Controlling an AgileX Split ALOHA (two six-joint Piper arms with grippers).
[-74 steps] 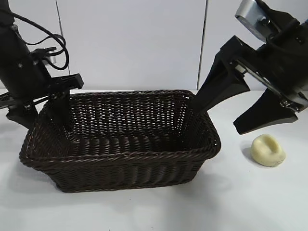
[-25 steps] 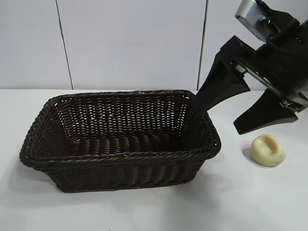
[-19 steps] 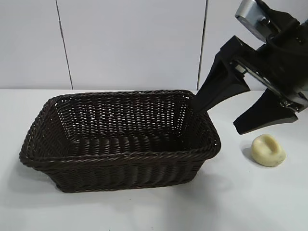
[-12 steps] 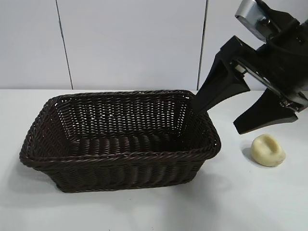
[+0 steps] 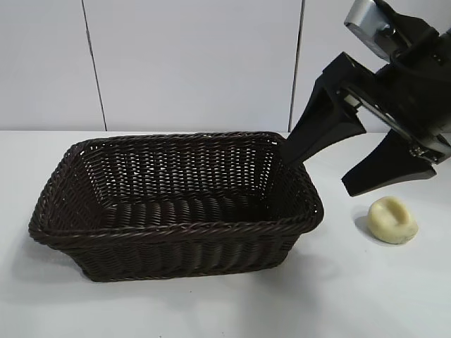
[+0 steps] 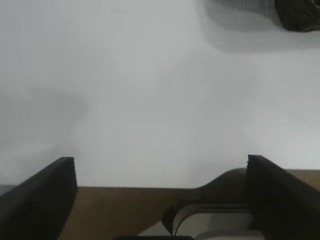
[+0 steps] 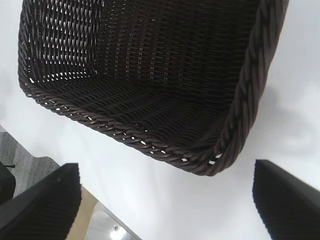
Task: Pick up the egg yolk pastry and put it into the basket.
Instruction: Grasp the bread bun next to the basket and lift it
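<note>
On the white bench point(image 5: 366, 296), we see the egg yolk pastry point(image 5: 393, 220) lying just below the right hand point(image 5: 323, 176), under its outer finger and not touching it. Nothing is between the fingers of that hand; they stand wide apart. One finger hangs over the basket's far right corner, the other beside the pastry. The upper part of the right arm is cut off by the edge of the exterior view.

In the right wrist view we make out only the two dark fingertips point(image 7: 40, 205) at the lower corners, with the basket point(image 7: 150, 75) ahead of them; the pastry is out of that view.

The basket point(image 5: 176, 204) sits beside the right hand, away from the pastry. We find nothing inside it in either view that shows its floor; only bare dark weave.

The left hand point(image 6: 160, 200) is out of the exterior view altogether. Its own wrist view shows both fingers spread wide over bare bench, holding nothing, and a cut-off scrap of the basket point(image 6: 299, 14) far ahead at the corner.
</note>
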